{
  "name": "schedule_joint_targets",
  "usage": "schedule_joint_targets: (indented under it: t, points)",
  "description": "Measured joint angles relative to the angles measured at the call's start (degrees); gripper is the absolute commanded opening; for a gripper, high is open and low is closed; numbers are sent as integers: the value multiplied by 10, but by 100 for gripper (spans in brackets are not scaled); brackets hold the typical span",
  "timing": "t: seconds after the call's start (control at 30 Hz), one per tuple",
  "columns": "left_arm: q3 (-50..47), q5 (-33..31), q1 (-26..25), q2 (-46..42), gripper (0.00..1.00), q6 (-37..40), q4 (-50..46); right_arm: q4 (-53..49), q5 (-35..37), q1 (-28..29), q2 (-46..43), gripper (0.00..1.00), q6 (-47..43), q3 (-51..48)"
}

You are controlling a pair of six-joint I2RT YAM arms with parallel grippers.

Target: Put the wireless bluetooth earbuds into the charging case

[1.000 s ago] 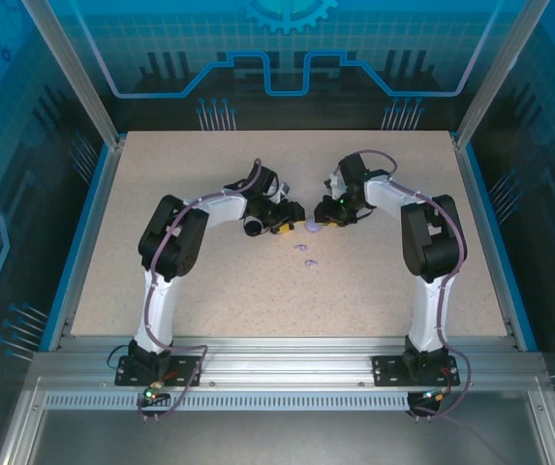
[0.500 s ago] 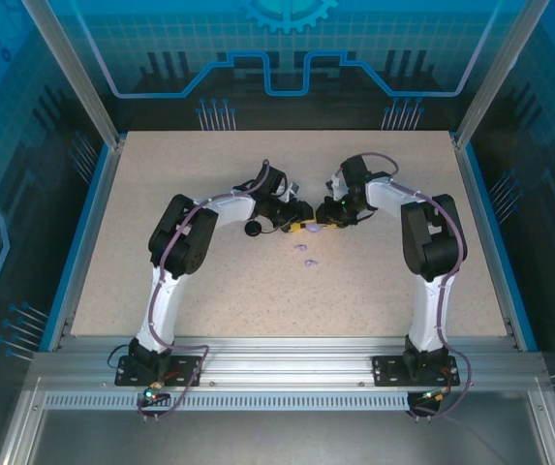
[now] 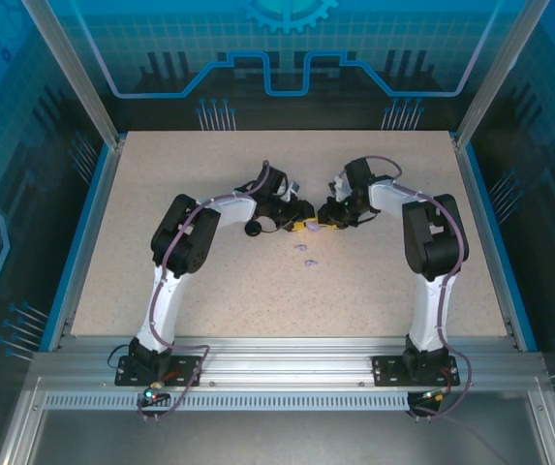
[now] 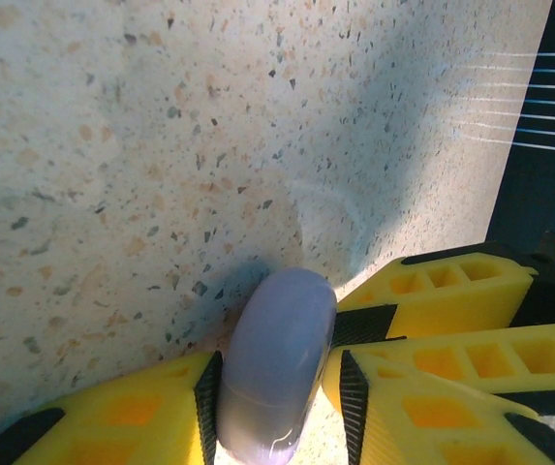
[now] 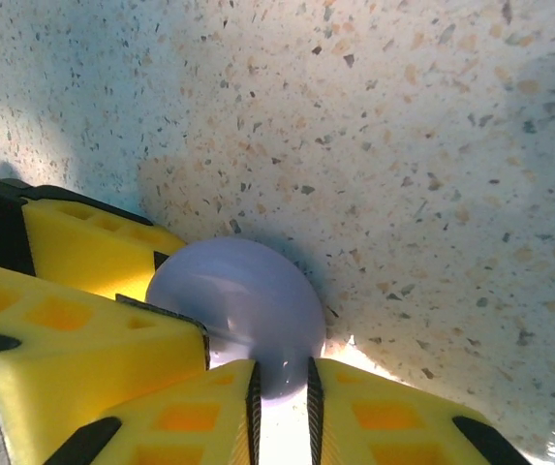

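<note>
Left pincer: closing on the lavender case, which stands on edge between the black pads, one pad at a broad face, the other still short of the case. Right pincer: drawn to a narrow gap, nipping a thin edge of the same case from the opposite side, with its yellow fingers lying just beside those of the left. The case sits at or just above the speckled worktop; contact cannot be confirmed. In the overhead view both pincers meet near the middle of the worktop. A black round case lies just to the left of them. Two lavender earbuds lie loose on the surface near the case, on the side toward the arm bases, the second just beyond the first. Assessment: the case is a hard, glossy, rounded shell, light and liable to squirt out of a two-pad grip, so hold across the flat faces is sound, while hold on the curved rim is marginal. The earbuds appear very small, light, smooth and rigid. They are likely to skid or flip if pressed from above. Recommended hold is across the stem or body, with light closing force.
</note>
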Motion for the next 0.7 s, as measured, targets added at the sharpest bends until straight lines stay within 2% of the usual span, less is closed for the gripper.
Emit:
schedule_joint_targets:
  t: [0.07,0.23,0.37,0.53,0.7]
  points:
    - [0,0,0,1,36,-5,2,5,-3,0,0,21,2,-2]
    - [-2,2,0,3,23,-12,13,21,-11,-4,-1,21,8,-10]
    - [-10,5,-1,3,19,-14,32,41,-11,-9,-13,23,16,-30]
    - [-23,1,-8,-10,18,2,34,41,-5,-12,-54,32,18,-73]
    - [-35,-7,-12,-74,18,59,-9,20,-8,-29,-152,44,2,-94]
